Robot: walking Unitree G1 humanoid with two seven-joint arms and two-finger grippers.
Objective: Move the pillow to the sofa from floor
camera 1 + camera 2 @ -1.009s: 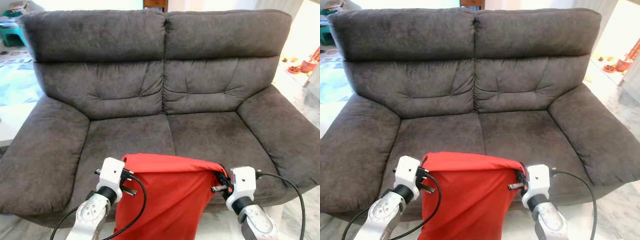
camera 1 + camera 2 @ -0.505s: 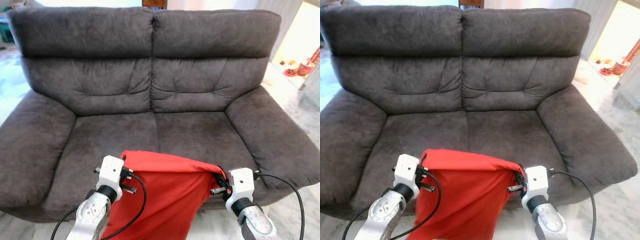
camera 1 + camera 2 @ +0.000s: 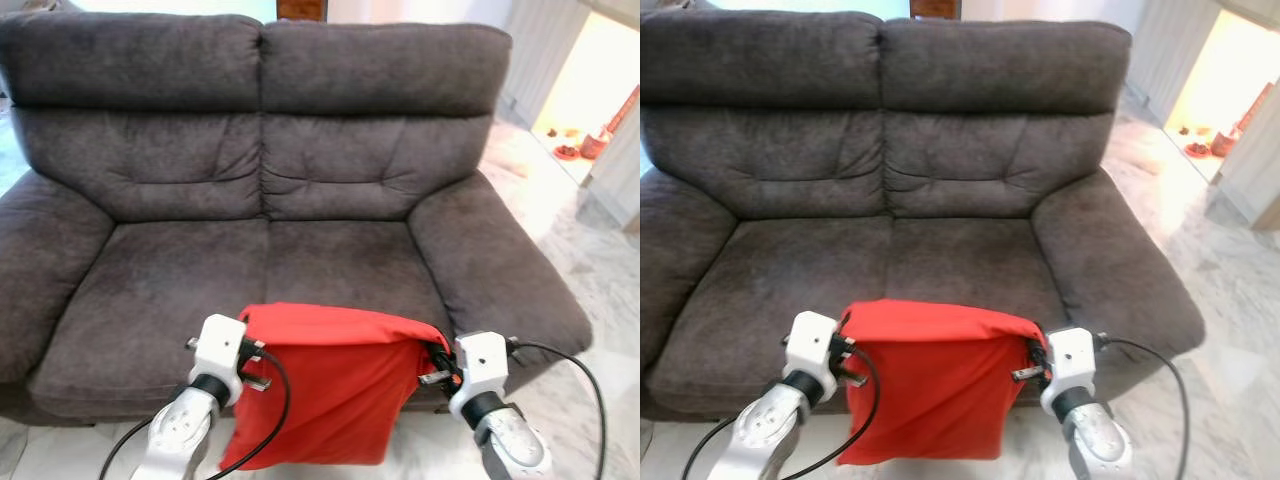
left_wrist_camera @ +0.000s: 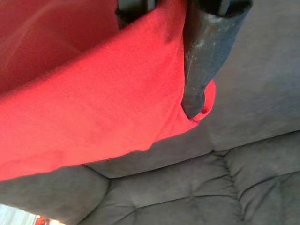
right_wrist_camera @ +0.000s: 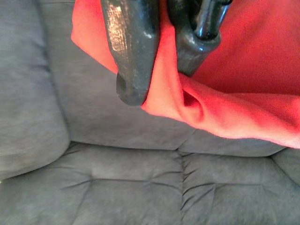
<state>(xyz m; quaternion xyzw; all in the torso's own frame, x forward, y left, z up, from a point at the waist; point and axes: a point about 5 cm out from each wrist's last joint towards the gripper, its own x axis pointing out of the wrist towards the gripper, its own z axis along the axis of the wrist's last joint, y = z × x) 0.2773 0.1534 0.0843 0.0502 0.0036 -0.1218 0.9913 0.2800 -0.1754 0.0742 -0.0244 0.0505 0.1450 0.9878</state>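
Both end effectors, left (image 3: 250,352) and right (image 3: 438,362), pinch the red pillow (image 3: 325,395), hiding sofa's (image 3: 300,200) front edge.

Soft, even daylight fills the head views, and the dark grey sofa (image 3: 260,180) is slightly blurred by motion, down to its seams and nap, with only faint shadow in its creases. The doorway (image 3: 600,90) at upper right is blown out to a pale yellow-white glare. In the wrist views the close black fingers (image 5: 133,51) are slightly soft and carry small glossy highlights, while the red pillow (image 4: 93,103) glows saturated.
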